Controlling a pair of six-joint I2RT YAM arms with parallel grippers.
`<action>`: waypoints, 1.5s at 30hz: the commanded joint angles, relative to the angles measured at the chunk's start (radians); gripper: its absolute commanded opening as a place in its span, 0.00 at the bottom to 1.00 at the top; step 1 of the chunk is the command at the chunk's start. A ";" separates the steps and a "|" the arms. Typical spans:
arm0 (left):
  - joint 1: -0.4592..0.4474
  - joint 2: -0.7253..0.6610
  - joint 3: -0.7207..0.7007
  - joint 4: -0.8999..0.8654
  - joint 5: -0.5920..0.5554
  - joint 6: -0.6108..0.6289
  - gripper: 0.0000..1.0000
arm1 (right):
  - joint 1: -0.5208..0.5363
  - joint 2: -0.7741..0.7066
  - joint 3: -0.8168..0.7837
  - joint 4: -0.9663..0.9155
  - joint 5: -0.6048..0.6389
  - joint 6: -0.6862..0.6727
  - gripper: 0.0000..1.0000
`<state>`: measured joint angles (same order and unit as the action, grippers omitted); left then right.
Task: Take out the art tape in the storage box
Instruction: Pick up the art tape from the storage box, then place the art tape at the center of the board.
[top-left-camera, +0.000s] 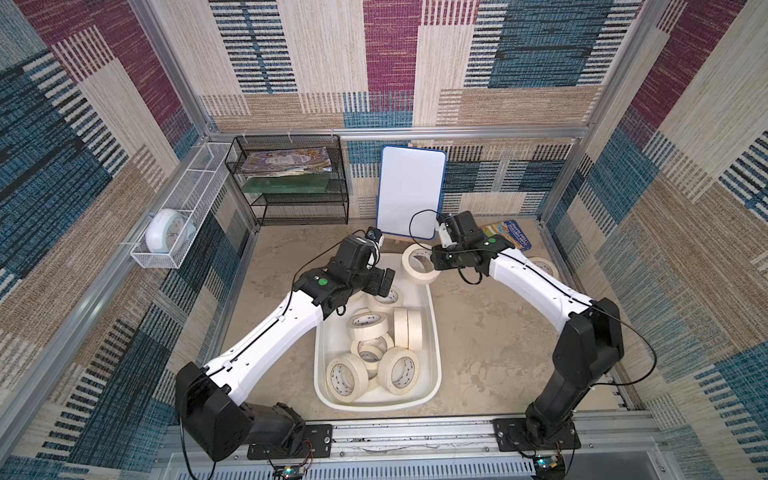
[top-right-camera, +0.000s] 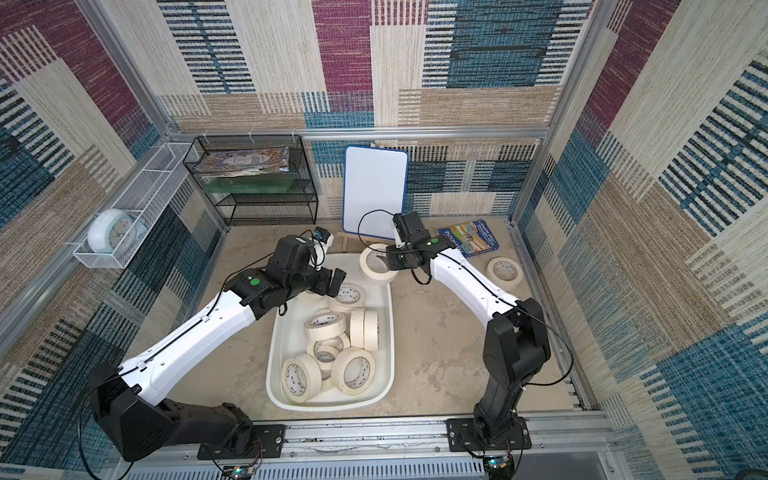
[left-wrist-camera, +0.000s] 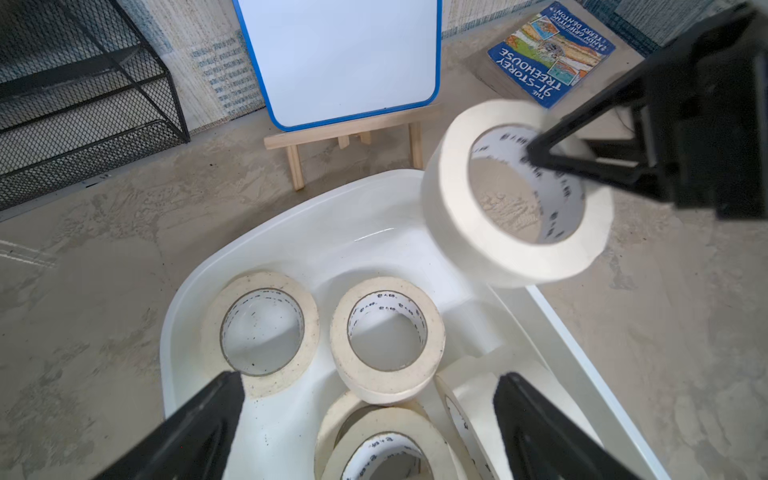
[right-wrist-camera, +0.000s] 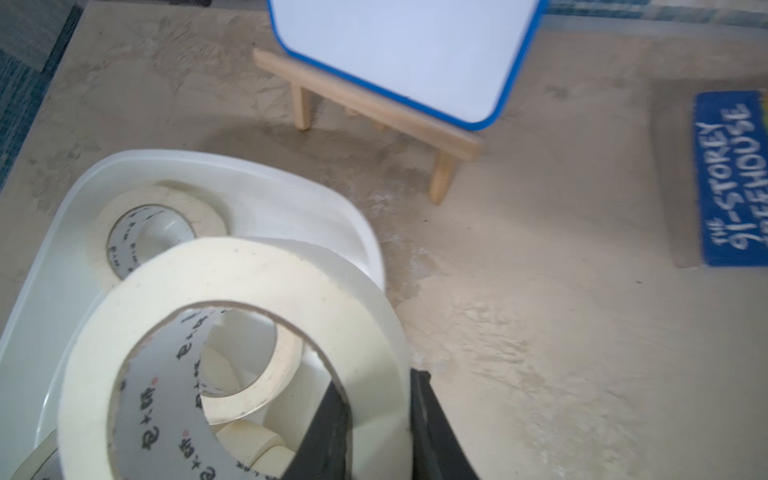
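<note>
The white storage box (top-left-camera: 330, 349) (top-right-camera: 286, 332) lies mid-table with several cream art tape rolls (top-left-camera: 368, 326) (left-wrist-camera: 386, 336) in it, some flat and some on edge. Over its far right corner hangs one roll (top-left-camera: 419, 264) (top-right-camera: 376, 266) (left-wrist-camera: 498, 253) (right-wrist-camera: 232, 282). My right gripper (top-left-camera: 434, 261) (top-right-camera: 388, 266) (right-wrist-camera: 378, 386) is shut on that roll's wall, one finger inside the ring and one outside. My left gripper (top-left-camera: 384, 286) (top-right-camera: 334, 282) (left-wrist-camera: 368, 376) is open above the box's far end, holding nothing. Another roll (top-left-camera: 544, 266) (top-right-camera: 503, 272) lies on the table at the right.
A blue-framed whiteboard (top-left-camera: 411, 191) on a wooden easel stands just behind the box. A blue book (top-left-camera: 509, 235) lies at the back right. A black mesh shelf (top-left-camera: 291, 183) fills the back left, and a white wire basket (top-left-camera: 178, 199) with a clock hangs on the left wall.
</note>
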<state>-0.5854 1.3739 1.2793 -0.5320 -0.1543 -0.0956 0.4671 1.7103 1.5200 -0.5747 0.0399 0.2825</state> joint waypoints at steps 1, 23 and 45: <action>0.033 -0.019 -0.044 0.013 -0.041 -0.041 0.99 | -0.103 -0.047 -0.037 -0.008 0.034 0.002 0.00; 0.300 -0.053 -0.257 0.048 0.048 -0.160 0.89 | -0.611 0.207 -0.162 0.173 -0.072 -0.036 0.00; 0.305 0.012 -0.233 0.027 0.044 -0.154 0.87 | -0.626 0.085 -0.239 0.235 -0.119 -0.069 0.47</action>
<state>-0.2817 1.3773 1.0382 -0.5003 -0.1089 -0.2543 -0.1623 1.8244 1.2785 -0.3462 -0.0536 0.2237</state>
